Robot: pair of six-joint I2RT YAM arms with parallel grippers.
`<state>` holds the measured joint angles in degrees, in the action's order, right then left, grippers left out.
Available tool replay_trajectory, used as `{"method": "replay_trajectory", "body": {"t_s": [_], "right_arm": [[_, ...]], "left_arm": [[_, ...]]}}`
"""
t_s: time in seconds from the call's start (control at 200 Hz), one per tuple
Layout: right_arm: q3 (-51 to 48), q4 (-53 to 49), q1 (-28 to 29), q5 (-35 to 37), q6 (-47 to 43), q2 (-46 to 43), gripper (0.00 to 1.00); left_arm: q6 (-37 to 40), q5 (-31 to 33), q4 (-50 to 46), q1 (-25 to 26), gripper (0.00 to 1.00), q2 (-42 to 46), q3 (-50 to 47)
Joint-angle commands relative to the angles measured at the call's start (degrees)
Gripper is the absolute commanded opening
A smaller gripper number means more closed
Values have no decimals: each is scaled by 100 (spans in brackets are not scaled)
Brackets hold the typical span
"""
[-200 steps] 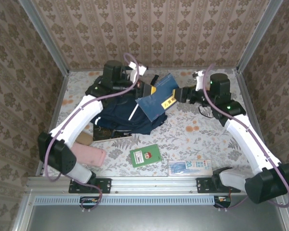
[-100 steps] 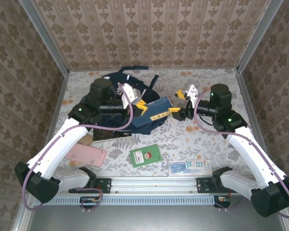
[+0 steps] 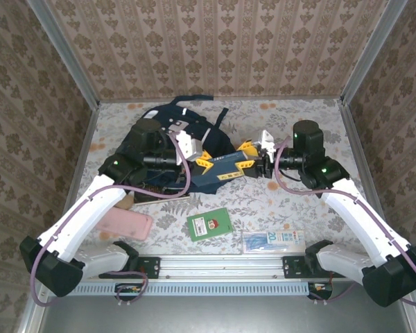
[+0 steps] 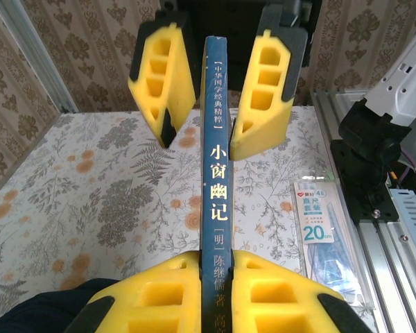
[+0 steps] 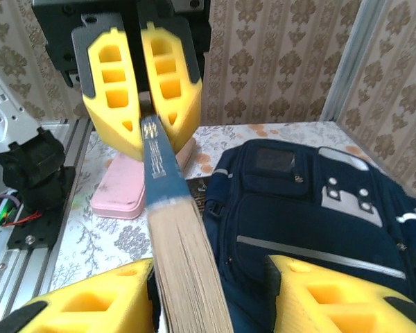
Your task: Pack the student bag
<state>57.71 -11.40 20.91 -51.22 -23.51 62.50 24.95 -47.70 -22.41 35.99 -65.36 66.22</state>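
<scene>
Clear plastic packet point(image 3: 274, 241) at lower right-centre of the top view; green booklet point(image 3: 210, 224) and pink case point(image 3: 128, 223) further left. At mid-frame, blue book point(image 3: 225, 168), pinched across its covers by left gripper point(image 3: 202, 161); right gripper point(image 3: 249, 158) fingers spread either side, gaps visible. Beyond, upper centre-left, navy student bag point(image 3: 197, 123) on floral table point(image 3: 298, 201).

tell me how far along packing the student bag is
Done: nothing shows packed inside the student bag, which lies on the table. In hand: the left gripper clamps a blue book beside the bag, and the right gripper straddles its other end, jaws open. Left: that book, plus the green booklet, pink case and clear packet.
</scene>
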Motion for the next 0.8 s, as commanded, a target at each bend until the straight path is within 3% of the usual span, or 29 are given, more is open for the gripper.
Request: {"method": "replay_trajectory", "body": {"t_s": [0.0,0.065,0.17,0.27,0.29,0.37,0.455,0.535,0.61,0.69,0.795], "right_arm": [[83,-112,39,-286,-55,42,41],[123,-169,55,-300,-33,107,32],[170,-262,97,-360,-76,183,0],[174,-193,99,-273,107,192,0],[184,-184,98,-223,155,196,0],[102,251,98,404,797,143,0],[-59,799,90,1506,1708,16,0],[-93,871,63,3138,2841,-104,0],[273,20,-42,4293,3679,-37,0],[615,-791,-217,4827,4205,105,0],[513,-1155,-419,5330,4743,17,0]], "left_arm": [[181,-201,388,13,0,269,-63],[136,-192,433,11,0,261,-80],[83,-192,466,2,0,209,-83],[-207,209,644,5,1,174,-108],[-385,483,753,-6,6,165,-126],[-1112,1405,1044,-139,49,89,-140],[-1875,1908,1161,-330,71,-50,-69],[-2344,2147,941,-419,75,-281,161],[-2808,2646,427,-426,72,-612,531],[-2900,3058,-295,-351,66,-1157,1001],[-2857,3959,-945,-45,66,-1762,1409]]}}
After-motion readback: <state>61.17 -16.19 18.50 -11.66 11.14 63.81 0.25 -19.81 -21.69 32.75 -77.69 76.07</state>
